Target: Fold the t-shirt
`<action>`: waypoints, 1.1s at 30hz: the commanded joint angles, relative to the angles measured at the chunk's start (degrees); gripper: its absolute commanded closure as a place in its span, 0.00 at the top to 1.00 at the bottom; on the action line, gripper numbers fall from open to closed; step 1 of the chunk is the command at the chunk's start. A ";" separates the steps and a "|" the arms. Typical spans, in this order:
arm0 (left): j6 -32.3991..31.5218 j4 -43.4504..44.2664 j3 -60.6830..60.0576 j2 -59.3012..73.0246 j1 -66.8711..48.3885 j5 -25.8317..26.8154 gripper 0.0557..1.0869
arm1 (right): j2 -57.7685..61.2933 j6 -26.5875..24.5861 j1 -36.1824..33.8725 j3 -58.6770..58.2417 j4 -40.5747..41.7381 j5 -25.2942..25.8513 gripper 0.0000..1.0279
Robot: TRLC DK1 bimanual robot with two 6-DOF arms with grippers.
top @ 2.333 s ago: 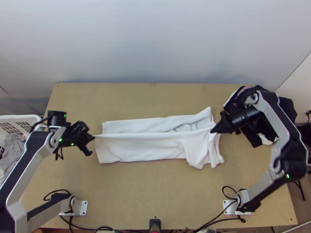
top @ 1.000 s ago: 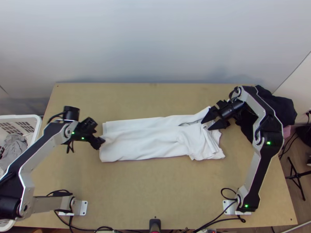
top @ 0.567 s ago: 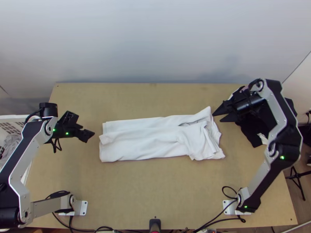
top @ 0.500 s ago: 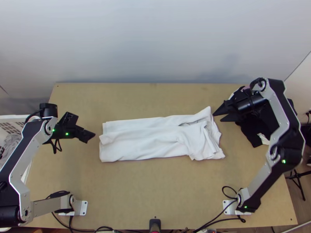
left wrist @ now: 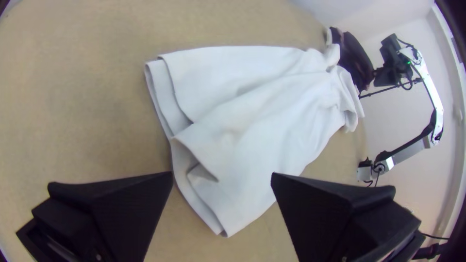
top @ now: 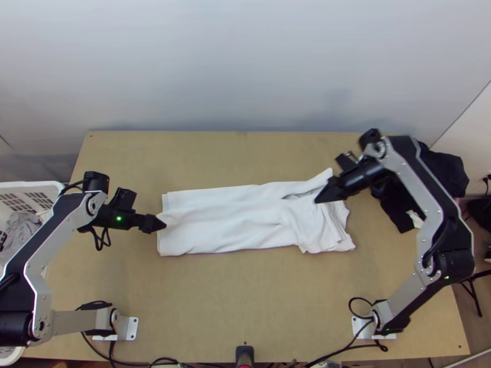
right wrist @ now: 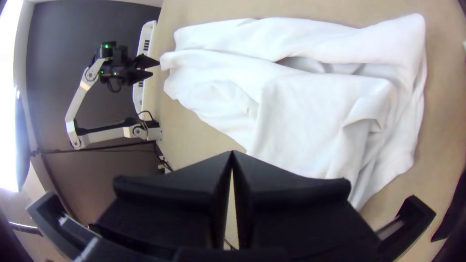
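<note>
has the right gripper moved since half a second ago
Yes: in the top view, the right gripper has moved left, away from the table's right edge, over the t-shirt.

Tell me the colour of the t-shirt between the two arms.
The t-shirt is white, with no pattern visible; the top view shows it best.

Top view: fixed, high over the near edge, looking steeply down; farthest back, table mid-frame, wall across the top, basket at left edge. Left wrist view: fisheye, close in, looks down and along the white t-shirt toward the right arm. Right wrist view: fisheye, also close, faces back over the shirt toward the left arm. All three share shirt and tabletop.
</note>
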 commanded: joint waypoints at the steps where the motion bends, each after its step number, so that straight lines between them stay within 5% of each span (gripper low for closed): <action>1: -2.45 1.74 -0.08 2.66 0.59 2.30 0.95 | 2.27 -0.47 4.95 -3.65 5.00 -0.08 0.03; 33: -5.88 11.67 -0.35 13.21 0.41 5.55 0.95 | 8.42 0.67 4.77 -11.56 16.51 -0.25 0.03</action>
